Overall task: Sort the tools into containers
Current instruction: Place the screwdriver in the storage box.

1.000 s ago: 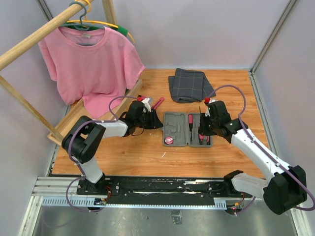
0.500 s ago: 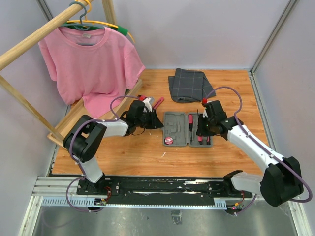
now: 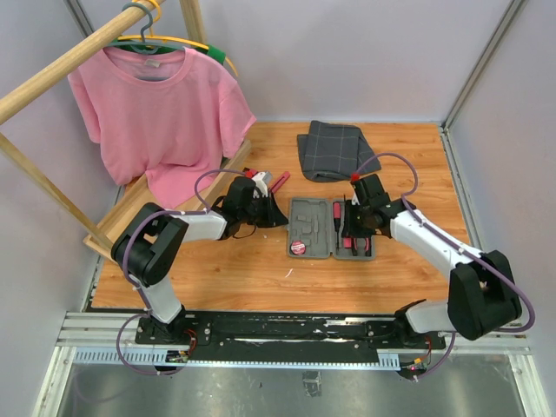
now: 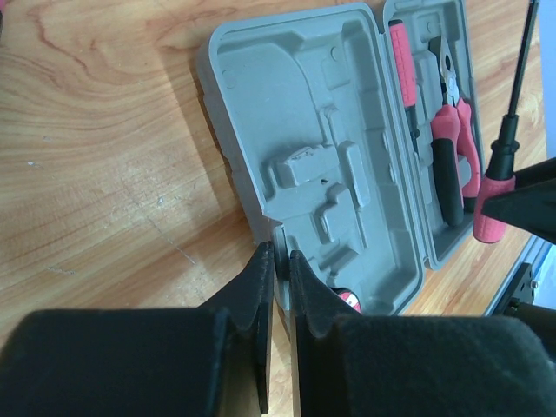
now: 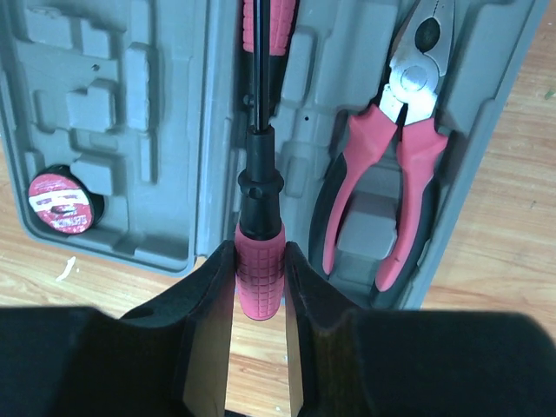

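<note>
An open grey tool case (image 3: 314, 228) lies on the wooden table. My left gripper (image 4: 280, 257) is shut on the case's left rim, about midway along it in the top view. My right gripper (image 5: 259, 257) is shut on the pink handle of a screwdriver (image 5: 259, 261), whose black shaft points out over the case's right half (image 3: 352, 217). In that half lie pink-handled pliers (image 5: 404, 165) and another red-handled screwdriver (image 4: 401, 61). A round red-labelled tool (image 5: 59, 201) sits in the left half.
A red-handled tool (image 3: 280, 181) lies on the table behind my left gripper. A folded grey cloth (image 3: 334, 149) rests at the back. A pink T-shirt (image 3: 161, 113) hangs from a wooden rack (image 3: 52, 74) at the left, its base along the table edge.
My right gripper has lowered the screwdriver a little over the case's right half. The left gripper has closed on the rim.
</note>
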Controlling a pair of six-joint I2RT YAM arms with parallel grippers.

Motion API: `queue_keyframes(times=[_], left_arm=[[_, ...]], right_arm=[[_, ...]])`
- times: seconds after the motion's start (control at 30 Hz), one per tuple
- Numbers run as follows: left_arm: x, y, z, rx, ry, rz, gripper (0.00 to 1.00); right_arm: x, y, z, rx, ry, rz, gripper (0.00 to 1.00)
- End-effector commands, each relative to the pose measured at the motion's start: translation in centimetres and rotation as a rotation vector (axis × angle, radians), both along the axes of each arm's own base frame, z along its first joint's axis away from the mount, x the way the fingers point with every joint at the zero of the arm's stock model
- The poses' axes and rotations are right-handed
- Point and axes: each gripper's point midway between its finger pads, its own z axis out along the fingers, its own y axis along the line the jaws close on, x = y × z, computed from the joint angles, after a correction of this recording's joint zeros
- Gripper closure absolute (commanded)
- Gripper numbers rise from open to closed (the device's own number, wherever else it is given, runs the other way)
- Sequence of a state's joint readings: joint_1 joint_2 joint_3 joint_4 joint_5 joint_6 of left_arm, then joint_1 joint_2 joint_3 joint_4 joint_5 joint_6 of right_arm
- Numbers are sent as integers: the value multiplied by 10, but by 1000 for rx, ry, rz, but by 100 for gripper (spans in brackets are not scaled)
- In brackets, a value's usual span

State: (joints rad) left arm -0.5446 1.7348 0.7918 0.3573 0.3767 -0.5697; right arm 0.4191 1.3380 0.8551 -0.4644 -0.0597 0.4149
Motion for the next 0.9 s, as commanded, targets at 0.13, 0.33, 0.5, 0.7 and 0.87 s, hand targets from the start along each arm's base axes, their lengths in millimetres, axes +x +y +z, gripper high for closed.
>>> queue_keyframes(times=[0.13, 0.33, 0.5, 0.7, 0.87], left_arm=[[9, -5, 10, -19, -39, -19, 100], [9, -5, 12, -19, -42, -20, 100], [9, -3, 13, -12, -47, -13, 100], [10, -3, 13, -13, -46, -12, 100], [10, -4, 13, -13, -46, -13, 99]], right_arm=[[26, -4, -2, -10, -32, -53, 94], [27, -5, -14, -24, -5, -58, 94], [24, -10, -21, -46, 9, -70, 93], [18, -12, -29, -54, 36, -75, 90], [16, -9, -36, -42, 62, -71, 88]])
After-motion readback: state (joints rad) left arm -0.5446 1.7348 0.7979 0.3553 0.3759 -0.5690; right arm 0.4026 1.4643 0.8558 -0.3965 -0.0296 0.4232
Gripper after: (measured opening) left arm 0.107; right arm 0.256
